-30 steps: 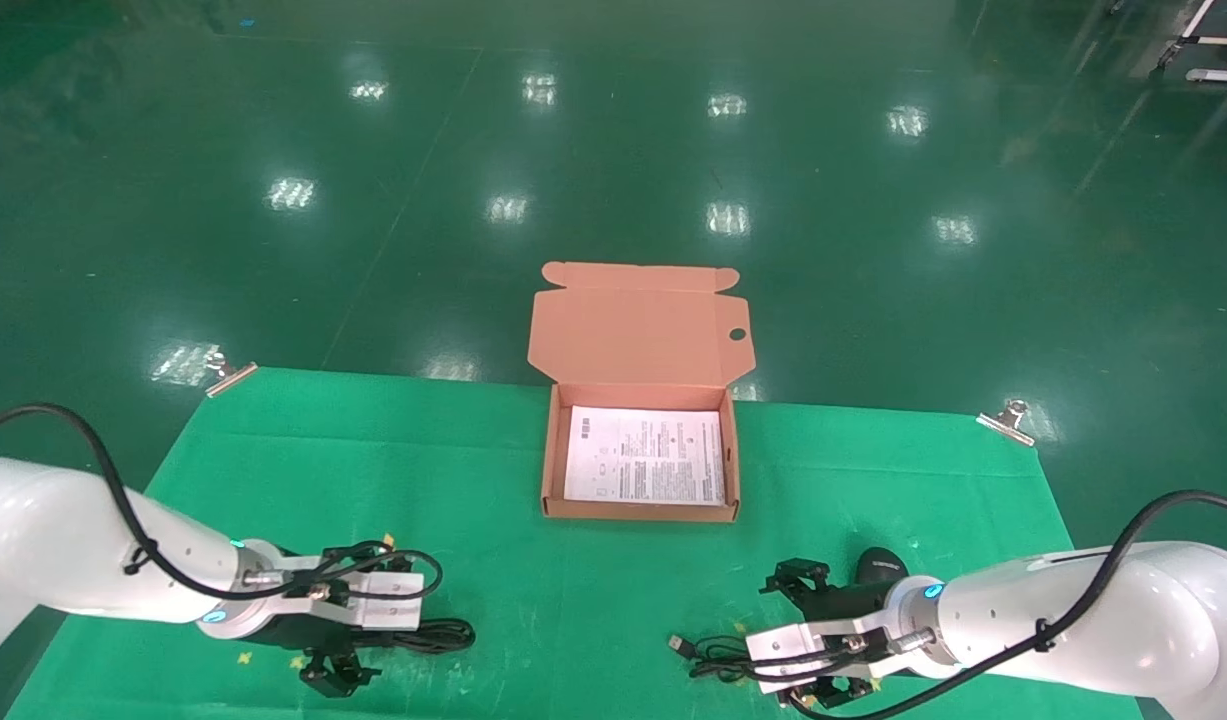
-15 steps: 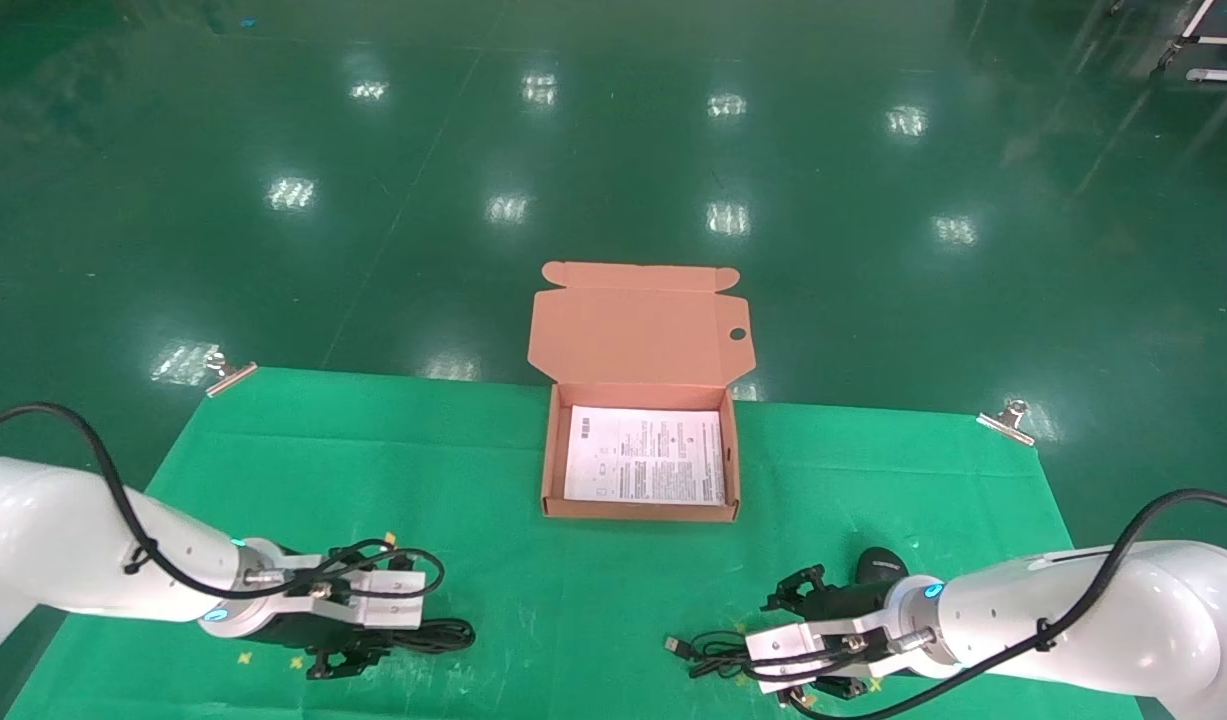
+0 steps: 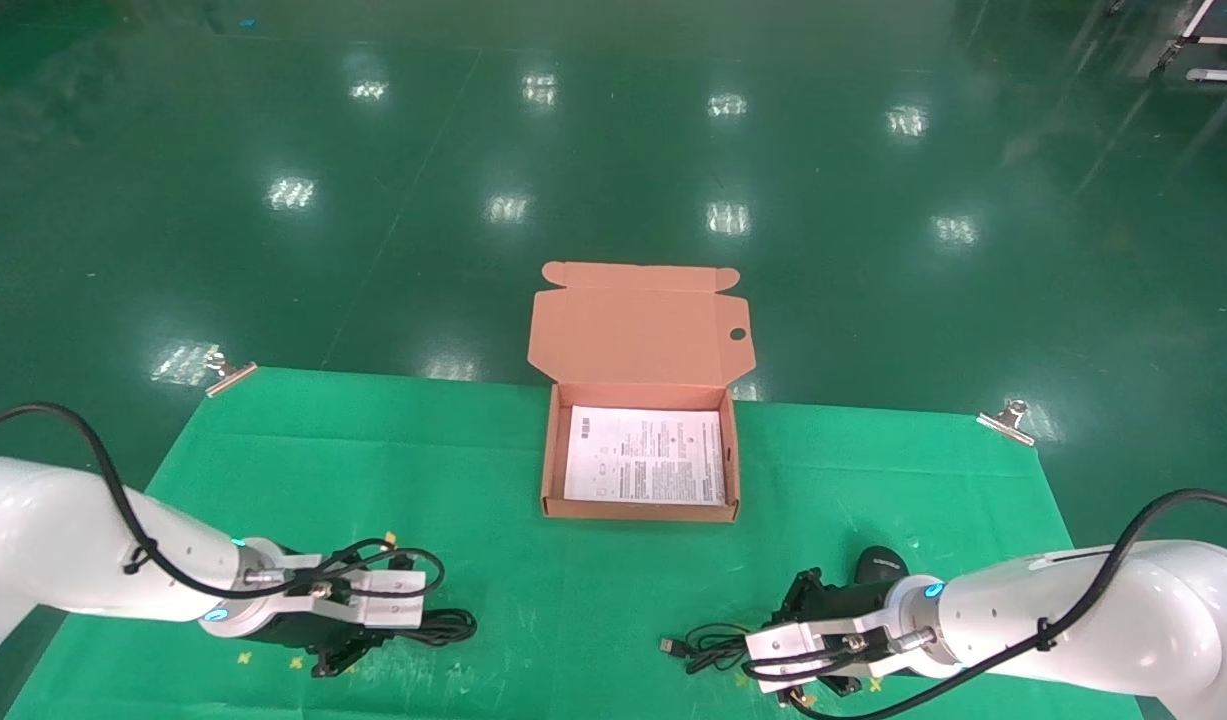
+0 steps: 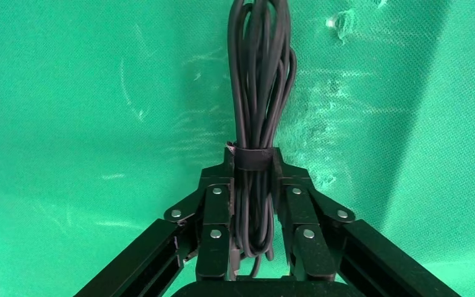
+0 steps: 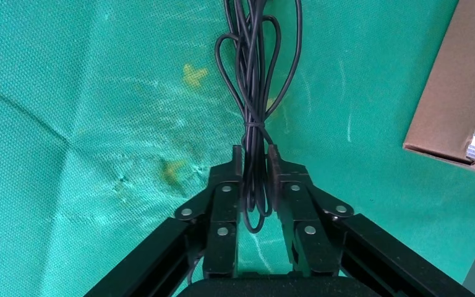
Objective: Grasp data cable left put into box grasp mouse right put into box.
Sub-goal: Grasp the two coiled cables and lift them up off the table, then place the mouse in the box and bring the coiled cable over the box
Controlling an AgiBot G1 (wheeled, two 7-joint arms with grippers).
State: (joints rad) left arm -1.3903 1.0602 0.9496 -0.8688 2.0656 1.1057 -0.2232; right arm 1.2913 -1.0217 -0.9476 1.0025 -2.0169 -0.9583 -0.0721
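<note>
Black data cable (image 4: 256, 93) is lying on the green cloth (image 3: 493, 560), left gripper (image 4: 253, 162) pinching its tied middle. Right gripper (image 5: 255, 162) is clamping the mouse cord (image 5: 256, 74); mouse (image 3: 878, 567) is sitting just behind. Cardboard box (image 3: 548, 470) is standing open, well apart.

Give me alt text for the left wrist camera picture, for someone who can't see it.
The left arm's black tool is closed around a thin black data cable coiled into a long narrow bundle, gripping it at the dark strap tied round its middle. The bundle lies on a green cloth mat and runs straight away from the camera.
</note>
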